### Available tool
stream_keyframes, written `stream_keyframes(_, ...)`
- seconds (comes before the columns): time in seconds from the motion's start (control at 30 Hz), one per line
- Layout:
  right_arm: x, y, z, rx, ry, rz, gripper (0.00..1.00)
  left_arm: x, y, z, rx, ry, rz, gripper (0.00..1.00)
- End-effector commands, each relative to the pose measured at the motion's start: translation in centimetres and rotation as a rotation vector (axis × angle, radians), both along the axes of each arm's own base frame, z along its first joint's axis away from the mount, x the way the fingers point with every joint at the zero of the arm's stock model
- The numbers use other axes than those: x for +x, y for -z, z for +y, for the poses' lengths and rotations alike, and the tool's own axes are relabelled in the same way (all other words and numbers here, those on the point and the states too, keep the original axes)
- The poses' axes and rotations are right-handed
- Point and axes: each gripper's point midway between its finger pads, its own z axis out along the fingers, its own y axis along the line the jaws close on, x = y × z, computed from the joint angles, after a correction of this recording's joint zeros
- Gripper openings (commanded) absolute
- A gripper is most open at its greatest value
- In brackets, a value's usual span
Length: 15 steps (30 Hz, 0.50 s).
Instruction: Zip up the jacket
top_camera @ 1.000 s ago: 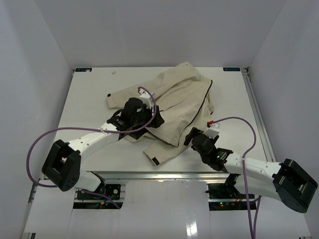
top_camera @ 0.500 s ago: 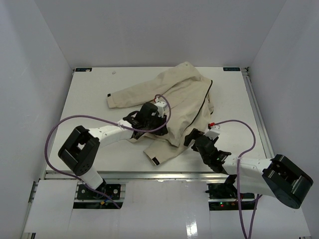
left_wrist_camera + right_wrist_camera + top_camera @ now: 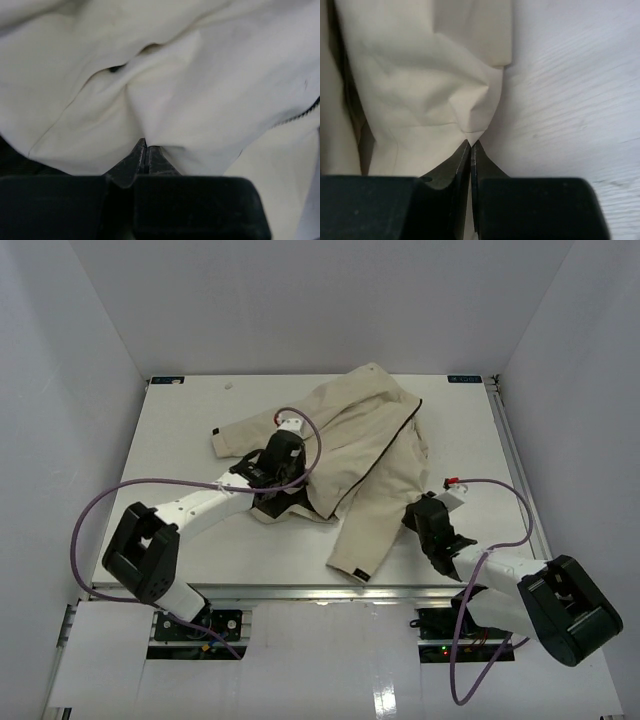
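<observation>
Top external view: the jacket point(image 3: 365, 430) lies crumpled on the white bench point(image 3: 170, 450), spread from the middle toward the far right. One sleeve reaches left, its cuff near the left arm's wrist. Another long piece runs toward the near edge and ends in a dark-marked cuff. A dark zipper edge point(image 3: 392, 450) curves down the front from the far right toward the middle.

The left end effector point(image 3: 283, 465) holds the jacket's left front up, well above the bench. The right end effector point(image 3: 415, 515) is at the jacket's near right edge, low over the bench.

Left wrist view: the left end effector point(image 3: 145, 150) has its fingers drawn tight together, and a fold of the cream jacket point(image 3: 175, 85) gathers into the tips, so it is holding a pinch of cloth. A short stretch of dark zipper point(image 3: 300, 114) shows at the right.

Right wrist view: the right end effector point(image 3: 470, 146) is likewise closed narrow, gripping a peaked corner of the jacket point(image 3: 420, 85). Bare bench point(image 3: 570, 100) fills the right side.
</observation>
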Motion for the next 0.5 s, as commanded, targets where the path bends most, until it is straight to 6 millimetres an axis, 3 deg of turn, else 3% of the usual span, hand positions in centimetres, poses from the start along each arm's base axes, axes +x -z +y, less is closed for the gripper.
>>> stream_keyframes(0.0, 0.8, -1.1, -3.8, -0.049, 0.08, 0.013, 0.08, 3.0, -5.4, 6.4, -0.04, -0.27, -0.1, 0.0)
stream_keyframes(0.17, 1.8, -3.8, -8.5, -0.104, 0.195, -0.005, 0.08, 2.4, -3.5, 9.3, 0.01, -0.377, -0.058, 0.0)
stream_keyframes(0.3, 2.3, -4.6, -10.9, -0.142, 0.23, 0.024, 0.08, 1.2, -2.6, 12.6, 0.025, -0.513, -0.068, 0.0)
stream_keyframes(0.37, 2.6, -4.7, -12.3, -0.149, 0.259, 0.05, 0.08, 0.9, -1.8, 15.3, 0.051, -0.605, -0.078, 0.0)
stream_keyframes(0.4, 2.7, -4.6, -12.5, -0.147, 0.251, 0.059, 0.09, 1.1, -1.3, 17.0, 0.055, -0.653, -0.071, 0.0)
stream_keyframes(0.43, 3.0, -4.9, -12.5, -0.131, 0.238, 0.056, 0.14, 1.1, -0.1, 17.2, 0.042, -0.648, -0.041, 0.0)
stream_keyframes(0.47, 3.2, -5.0, -11.8, -0.124, 0.182, 0.059, 0.26, 1.1, 1.1, 17.4, 0.012, -0.631, 0.005, 0.08)
